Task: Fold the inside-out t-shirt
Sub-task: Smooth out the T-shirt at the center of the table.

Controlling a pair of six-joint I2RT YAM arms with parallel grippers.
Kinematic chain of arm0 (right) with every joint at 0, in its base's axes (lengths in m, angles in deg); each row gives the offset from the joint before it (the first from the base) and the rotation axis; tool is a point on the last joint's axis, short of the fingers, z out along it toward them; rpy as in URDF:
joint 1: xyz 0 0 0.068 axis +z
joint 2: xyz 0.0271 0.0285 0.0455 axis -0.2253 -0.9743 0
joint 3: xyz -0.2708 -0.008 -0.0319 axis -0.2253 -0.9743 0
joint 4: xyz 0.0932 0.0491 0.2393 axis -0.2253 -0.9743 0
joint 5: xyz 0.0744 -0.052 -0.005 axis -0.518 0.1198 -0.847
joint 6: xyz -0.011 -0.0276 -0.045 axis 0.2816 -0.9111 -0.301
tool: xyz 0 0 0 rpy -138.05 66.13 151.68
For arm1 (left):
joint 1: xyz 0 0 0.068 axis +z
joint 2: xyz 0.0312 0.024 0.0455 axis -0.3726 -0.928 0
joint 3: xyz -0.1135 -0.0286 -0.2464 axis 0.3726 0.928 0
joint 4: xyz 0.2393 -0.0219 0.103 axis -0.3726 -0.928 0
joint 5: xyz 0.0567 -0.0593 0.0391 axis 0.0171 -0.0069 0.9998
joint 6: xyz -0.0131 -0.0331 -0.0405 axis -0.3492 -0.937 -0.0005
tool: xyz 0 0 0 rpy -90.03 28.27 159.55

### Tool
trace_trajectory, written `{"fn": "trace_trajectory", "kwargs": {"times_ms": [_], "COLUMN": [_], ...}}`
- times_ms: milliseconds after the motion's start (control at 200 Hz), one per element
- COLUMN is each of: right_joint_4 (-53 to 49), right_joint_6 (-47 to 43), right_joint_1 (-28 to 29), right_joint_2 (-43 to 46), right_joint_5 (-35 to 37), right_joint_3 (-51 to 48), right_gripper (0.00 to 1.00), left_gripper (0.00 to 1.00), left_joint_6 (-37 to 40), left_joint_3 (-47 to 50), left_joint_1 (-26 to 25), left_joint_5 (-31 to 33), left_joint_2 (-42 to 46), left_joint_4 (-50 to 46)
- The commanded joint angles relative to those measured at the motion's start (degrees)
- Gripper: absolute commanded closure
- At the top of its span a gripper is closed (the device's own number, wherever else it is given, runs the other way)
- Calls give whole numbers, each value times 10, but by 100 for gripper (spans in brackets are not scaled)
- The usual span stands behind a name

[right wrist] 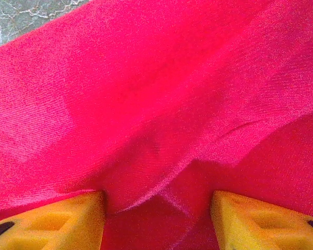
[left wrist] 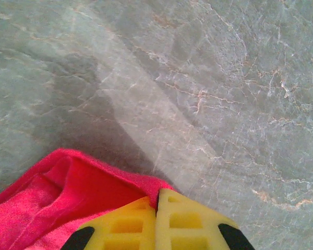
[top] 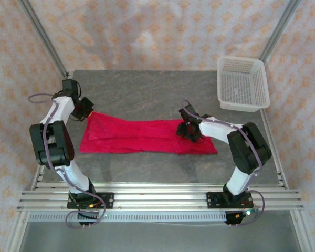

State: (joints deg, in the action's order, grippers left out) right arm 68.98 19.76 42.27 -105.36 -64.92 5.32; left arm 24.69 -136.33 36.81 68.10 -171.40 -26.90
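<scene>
We identify the grey marbled table (top: 147,89) as the largest element, framed by metal rails at its near edge. The inside-out t-shirt (top: 142,137) lies flat at the middle of the table as a long crimson band running left to right, wider at the left end and narrower at the right. The left arm (top: 55,139) rises from the near-left base and reaches toward the far-left corner of the shirt. The right arm (top: 248,149) rises from the near-right base and bends left over the right part of the shirt. A white mesh basket (top: 243,84) sits at the far-right corner of the table, well apart from the shirt. The left gripper (top: 86,109) sits at the shirt's far-left corner. In the left wrist view its yellow fingers (left wrist: 188,224) are pressed together, and the red hem runs into the seam between them, so we read it as clamped on the cloth. The right gripper (top: 189,130) hangs over the shirt right of centre. In the right wrist view its fingers (right wrist: 62,219) stand apart, with a raised fold of red fabric between them.
</scene>
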Motion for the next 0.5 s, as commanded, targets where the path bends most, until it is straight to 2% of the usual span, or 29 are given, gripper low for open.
{"fn": "trace_trajectory", "kwargs": {"times_ms": [0, 190, 320, 440, 495], "right_joint_4": [-19, -9, -4, -8, -16], "right_joint_6": [-7, -6, -1, 1, 1], "right_joint_1": [0, -1, -1, -1, 0], "right_joint_2": [-18, -16, -16, 11, 34], "right_joint_5": [12, 1, -8, -44, -59], "right_joint_3": [-10, -14, -17, -10, -2], "right_gripper": [44, 44, 43, 42, 40], "left_gripper": [100, 100, 100, 76, 75], "left_joint_6": [9, 24, 31, 36, 37], "left_joint_3": [-47, -115, -79, -46, -35], "left_joint_1": [-6, -21, -22, -16, -18], "left_joint_5": [15, 19, 66, 104, 118], "left_joint_2": [-42, -106, -96, -82, -58], "left_joint_4": [-35, -58, -50, -38, -30]}}
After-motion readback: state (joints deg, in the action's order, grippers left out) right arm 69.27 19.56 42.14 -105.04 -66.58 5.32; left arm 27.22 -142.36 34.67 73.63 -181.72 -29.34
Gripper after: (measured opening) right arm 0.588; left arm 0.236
